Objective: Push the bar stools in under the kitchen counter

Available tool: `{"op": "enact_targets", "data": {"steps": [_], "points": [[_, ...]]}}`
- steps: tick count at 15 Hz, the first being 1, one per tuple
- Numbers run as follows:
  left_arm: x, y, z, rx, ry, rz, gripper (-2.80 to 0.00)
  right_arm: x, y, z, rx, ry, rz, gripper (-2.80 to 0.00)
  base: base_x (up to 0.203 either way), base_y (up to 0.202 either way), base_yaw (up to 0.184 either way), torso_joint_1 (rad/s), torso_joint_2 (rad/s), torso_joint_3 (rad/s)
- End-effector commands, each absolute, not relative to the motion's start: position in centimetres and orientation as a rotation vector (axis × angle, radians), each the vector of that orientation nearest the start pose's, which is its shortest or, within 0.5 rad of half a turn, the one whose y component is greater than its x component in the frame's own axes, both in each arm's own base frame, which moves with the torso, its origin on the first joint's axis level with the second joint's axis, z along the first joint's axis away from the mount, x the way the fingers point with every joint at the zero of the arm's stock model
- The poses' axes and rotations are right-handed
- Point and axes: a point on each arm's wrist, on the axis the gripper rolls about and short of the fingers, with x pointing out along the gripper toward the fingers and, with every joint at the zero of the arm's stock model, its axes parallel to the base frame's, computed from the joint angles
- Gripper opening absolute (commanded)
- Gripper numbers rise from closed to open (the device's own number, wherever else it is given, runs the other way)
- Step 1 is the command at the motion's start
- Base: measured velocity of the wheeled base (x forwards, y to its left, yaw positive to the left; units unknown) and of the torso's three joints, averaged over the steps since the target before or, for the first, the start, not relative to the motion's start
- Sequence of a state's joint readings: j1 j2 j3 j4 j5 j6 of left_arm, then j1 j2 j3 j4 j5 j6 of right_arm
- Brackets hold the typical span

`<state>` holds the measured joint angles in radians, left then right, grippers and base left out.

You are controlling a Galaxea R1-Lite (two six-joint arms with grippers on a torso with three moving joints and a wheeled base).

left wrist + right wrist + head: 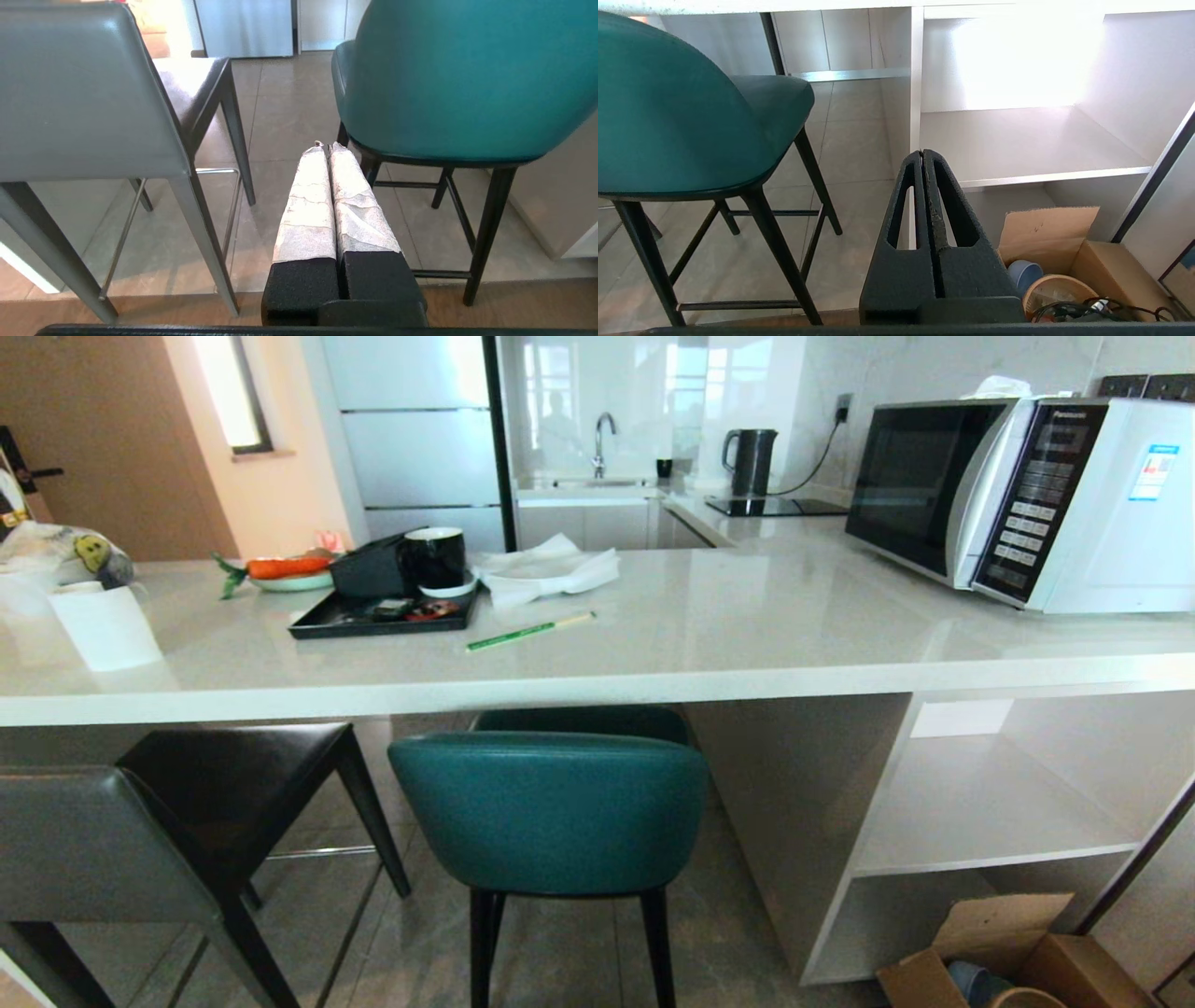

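Note:
The teal stool stands in front of the white kitchen counter, its seat partly under the slab edge and its rounded back out towards me. The dark grey stool stands to its left, further out, with the seat only just under the edge. Neither arm shows in the head view. In the left wrist view my left gripper is shut and empty, low between the grey stool and the teal stool. My right gripper is shut too, to the right of the teal stool, facing the counter's end panel.
On the counter lie a black tray with a mug, a plate of carrots, napkins, a green stick, a white cup and a microwave. An open shelf unit fills the right; a cardboard box sits on the floor.

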<state>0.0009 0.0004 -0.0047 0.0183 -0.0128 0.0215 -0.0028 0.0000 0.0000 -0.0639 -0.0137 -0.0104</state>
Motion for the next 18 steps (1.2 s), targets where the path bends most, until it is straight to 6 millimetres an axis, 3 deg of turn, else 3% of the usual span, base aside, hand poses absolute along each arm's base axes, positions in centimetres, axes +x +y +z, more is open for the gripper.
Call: {"op": "enact_targets", "data": {"steps": [1, 12, 18], "points": [[-2.32, -0.03, 7.49, 0.018, 0.014, -0.012, -2.8, -2.12, -0.02, 7.52, -0.011, -0.041, -0.017, -2.8, 0.0, 0.0, 0.0, 0.047, -0.11, -0.076], [-2.32, -0.03, 7.49, 0.018, 0.014, -0.011, -2.8, -2.12, -0.03, 7.52, -0.009, -0.041, -0.016, -2.8, -0.179, 0.0, -0.002, 0.007, -0.01, -0.007], [-2.32, -0.03, 7.5, 0.015, 0.012, -0.009, -2.8, -2.12, -0.03, 7.52, -0.009, -0.041, -0.016, -2.8, -0.011, 0.0, 0.0, 0.0, 0.0, 0.0]]}}
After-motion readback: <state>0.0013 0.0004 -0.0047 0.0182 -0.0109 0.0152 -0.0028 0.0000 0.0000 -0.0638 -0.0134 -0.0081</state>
